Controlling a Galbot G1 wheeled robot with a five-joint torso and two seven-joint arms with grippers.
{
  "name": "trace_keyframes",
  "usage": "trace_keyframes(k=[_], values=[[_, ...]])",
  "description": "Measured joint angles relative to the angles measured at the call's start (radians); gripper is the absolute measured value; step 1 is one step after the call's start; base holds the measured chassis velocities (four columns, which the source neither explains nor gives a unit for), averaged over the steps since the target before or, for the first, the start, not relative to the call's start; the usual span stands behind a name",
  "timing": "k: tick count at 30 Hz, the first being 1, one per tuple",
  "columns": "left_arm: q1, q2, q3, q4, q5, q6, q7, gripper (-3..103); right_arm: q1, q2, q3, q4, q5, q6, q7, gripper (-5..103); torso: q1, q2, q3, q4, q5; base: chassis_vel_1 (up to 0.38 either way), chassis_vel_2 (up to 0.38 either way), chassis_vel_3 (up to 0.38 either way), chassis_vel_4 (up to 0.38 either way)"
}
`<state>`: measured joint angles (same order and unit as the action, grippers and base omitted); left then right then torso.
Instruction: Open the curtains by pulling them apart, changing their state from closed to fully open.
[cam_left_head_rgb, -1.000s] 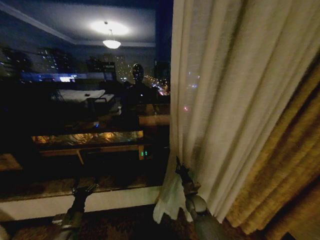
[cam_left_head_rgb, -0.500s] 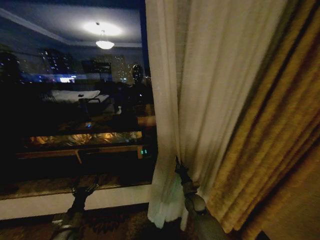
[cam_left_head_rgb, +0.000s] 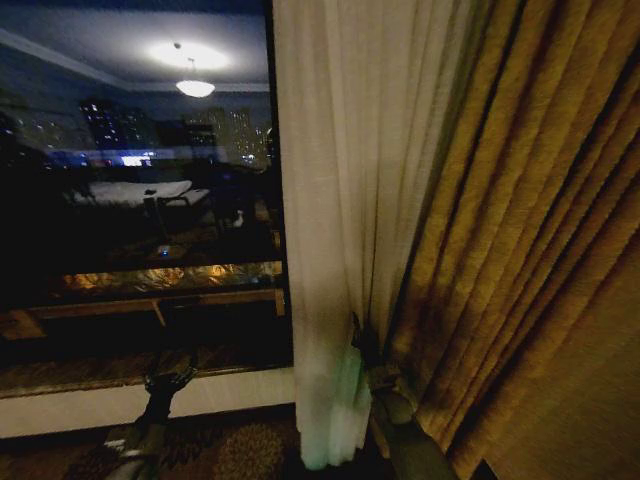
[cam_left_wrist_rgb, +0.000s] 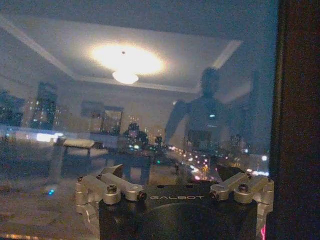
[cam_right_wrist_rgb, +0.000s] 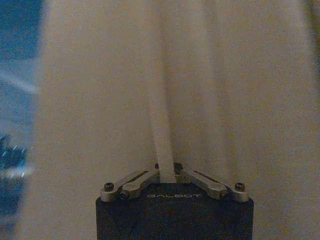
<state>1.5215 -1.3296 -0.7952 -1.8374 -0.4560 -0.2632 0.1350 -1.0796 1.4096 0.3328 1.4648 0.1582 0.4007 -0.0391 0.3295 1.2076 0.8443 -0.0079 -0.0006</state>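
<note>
One sheer cream curtain panel (cam_left_head_rgb: 330, 200) hangs in tight pleats in the middle of the head view, bunched against a golden drape. My right gripper (cam_left_head_rgb: 360, 338) is low at the panel's fold and shut on it. In the right wrist view a narrow pleat of the curtain (cam_right_wrist_rgb: 160, 100) runs straight down between the closed fingers of the right gripper (cam_right_wrist_rgb: 166, 170). My left gripper (cam_left_head_rgb: 168, 381) hangs low before the bare window, apart from any fabric. The left gripper (cam_left_wrist_rgb: 172, 176) has its fingers spread open and holds nothing.
The thick golden-yellow drape (cam_left_head_rgb: 520, 250) covers the right side. Dark window glass (cam_left_head_rgb: 130, 230) reflects a ceiling lamp and the room. A pale sill (cam_left_head_rgb: 100, 405) runs under the glass, with patterned carpet (cam_left_head_rgb: 230, 450) below it.
The whole head view has shifted to the right. The sheer panel now looks narrower and more bunched against the golden drape. My right gripper stays shut on it; the left arm keeps its place.
</note>
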Motion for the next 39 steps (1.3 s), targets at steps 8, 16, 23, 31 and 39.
trace_keyframes(k=[8,16,23,31,39], values=[[0.0,0.0,-0.001,0.0,0.0,0.0,-0.001,100,0.004,0.009,-0.014,-0.019,-0.041,-0.02,0.013,0,0.0,0.0,0.0,0.0,0.0003,0.016,0.013,-0.01,-0.011],[0.0,0.0,0.0,0.0,0.0,0.0,-0.001,100,0.03,-0.024,0.037,-0.063,-0.036,-0.078,0.142,0,0.0,0.0,0.0,0.0,0.0006,0.0,0.0,0.0,0.0],[0.0,0.0,0.0,0.0,0.0,0.0,-0.001,100,0.047,-0.068,0.093,-0.06,-0.018,-0.155,0.274,0,0.0,0.0,0.0,0.0001,0.0004,0.0,0.0,0.0,0.0],[0.0,0.0,0.0,0.0,0.0,0.0,-0.001,100,0.039,-0.101,0.162,-0.055,-0.036,-0.215,0.412,0,0.0,0.0,0.0,0.0,0.0006,0.0,0.0,0.0,0.0],[0.0,0.0,0.0,0.0,0.0,0.0,-0.001,100,0.021,-0.122,0.186,-0.037,-0.059,-0.251,0.477,0,0.0,0.0,0.0,-0.0002,0.0006,0.0,0.0,0.0,0.0]])
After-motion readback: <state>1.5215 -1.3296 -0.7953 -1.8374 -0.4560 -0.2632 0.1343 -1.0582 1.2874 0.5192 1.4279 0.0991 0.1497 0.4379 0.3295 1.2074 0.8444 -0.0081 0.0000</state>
